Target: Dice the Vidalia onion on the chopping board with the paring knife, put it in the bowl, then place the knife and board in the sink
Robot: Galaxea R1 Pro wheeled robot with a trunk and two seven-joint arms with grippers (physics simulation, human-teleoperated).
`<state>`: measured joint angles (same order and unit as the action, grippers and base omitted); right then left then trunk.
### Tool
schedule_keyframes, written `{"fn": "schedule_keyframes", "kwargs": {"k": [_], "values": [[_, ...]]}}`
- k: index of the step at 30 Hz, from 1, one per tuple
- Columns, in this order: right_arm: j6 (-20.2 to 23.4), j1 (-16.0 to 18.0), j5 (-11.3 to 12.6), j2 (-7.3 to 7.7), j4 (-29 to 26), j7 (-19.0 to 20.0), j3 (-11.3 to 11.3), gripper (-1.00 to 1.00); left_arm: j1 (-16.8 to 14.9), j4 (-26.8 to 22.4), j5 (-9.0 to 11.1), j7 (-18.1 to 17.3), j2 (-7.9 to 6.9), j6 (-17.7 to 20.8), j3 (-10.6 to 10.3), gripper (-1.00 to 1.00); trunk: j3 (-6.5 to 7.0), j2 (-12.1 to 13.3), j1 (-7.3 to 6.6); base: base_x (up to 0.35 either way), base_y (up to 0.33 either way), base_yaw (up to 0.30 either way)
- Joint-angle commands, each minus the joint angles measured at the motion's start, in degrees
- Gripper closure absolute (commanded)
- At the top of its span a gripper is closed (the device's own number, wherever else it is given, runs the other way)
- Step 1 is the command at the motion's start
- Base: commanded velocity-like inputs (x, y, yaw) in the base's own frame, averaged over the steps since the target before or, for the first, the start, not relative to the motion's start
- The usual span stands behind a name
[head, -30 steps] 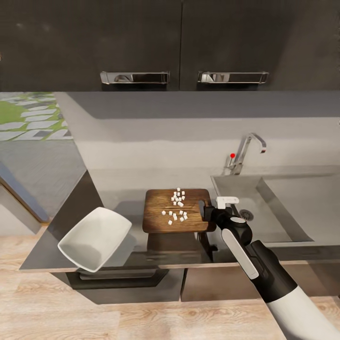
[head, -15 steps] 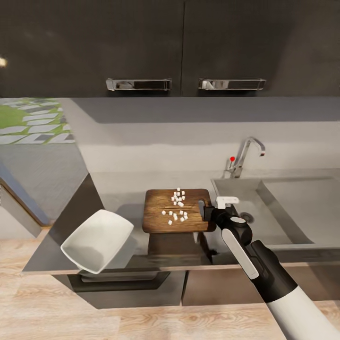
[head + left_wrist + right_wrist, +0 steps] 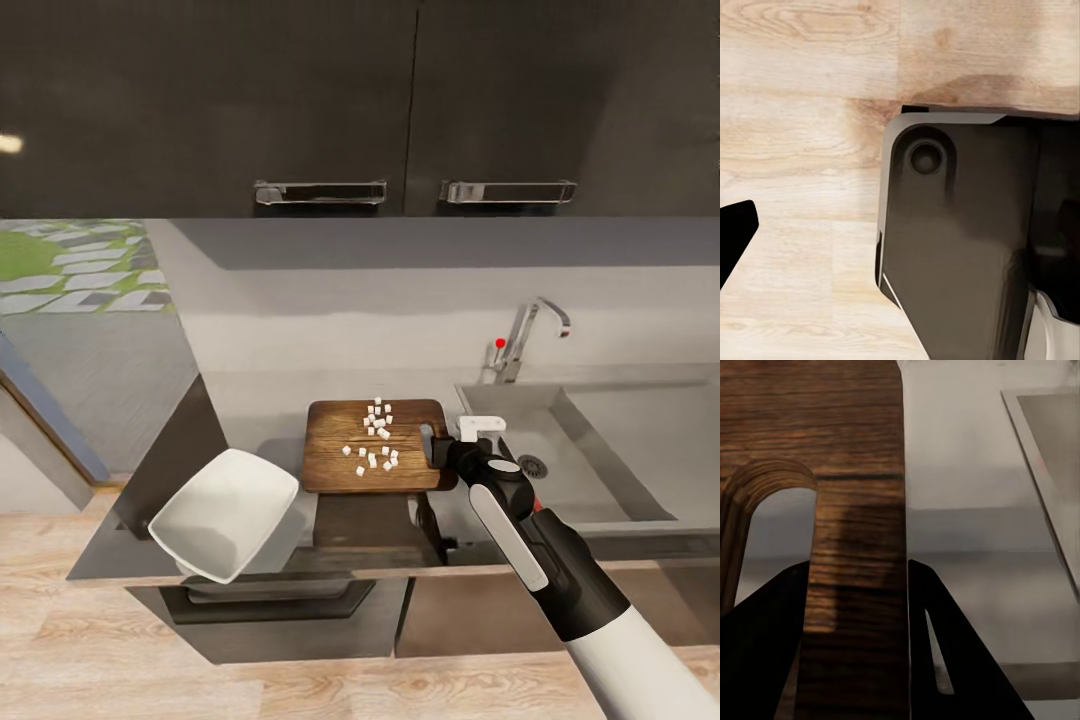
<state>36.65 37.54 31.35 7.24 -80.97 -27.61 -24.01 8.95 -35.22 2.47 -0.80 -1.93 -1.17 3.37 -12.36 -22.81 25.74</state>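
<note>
Since the earlier frame the view has been shifted; the chopping board has been moved with it. The right hand [image 3: 437, 447] is clamped on the chopping board [image 3: 372, 445] at its handle end. Diced onion [image 3: 375, 440] lies beyond it, uncollected; the bowl [image 3: 225, 513] is empty, the sink [image 3: 600, 455] alongside.

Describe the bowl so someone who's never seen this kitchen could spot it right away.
Find the long grey countertop under the dark wall cabinets. The bowl sits at its front edge, left of the chopping board that carries the white onion dice. It is the white, squarish, empty dish, tilted and overhanging the counter edge.
</note>
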Motion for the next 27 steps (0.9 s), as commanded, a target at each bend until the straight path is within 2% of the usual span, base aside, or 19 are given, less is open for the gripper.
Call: {"fn": "schedule_keyframes", "kwargs": {"k": [1, 12, 27], "values": [[0.09, 0.07, 0.55, 0.06, -0.07, -0.58, -0.16, 1.00, 0.02, -0.09, 0.26, -0.08, 0.00, -0.06, 0.05, -1.00, -0.01, -0.10, 0.04, 0.000, 0.000, 0.000], [0.09, 0.07, 0.55, 0.06, -0.07, -0.58, -0.16, 1.00, 0.02, -0.12, 0.26, -0.08, 0.01, -0.06, 0.04, -1.00, 1.02, -0.10, 0.04, 0.000, 0.003, 0.000], [0.09, 0.07, 0.55, 0.06, -0.07, -0.60, -0.16, 1.00, 0.02, -0.12, 0.26, -0.08, 0.01, -0.06, 0.02, -1.00, 2.41, -0.10, 0.04, 0.000, 0.099, 0.000]]}}
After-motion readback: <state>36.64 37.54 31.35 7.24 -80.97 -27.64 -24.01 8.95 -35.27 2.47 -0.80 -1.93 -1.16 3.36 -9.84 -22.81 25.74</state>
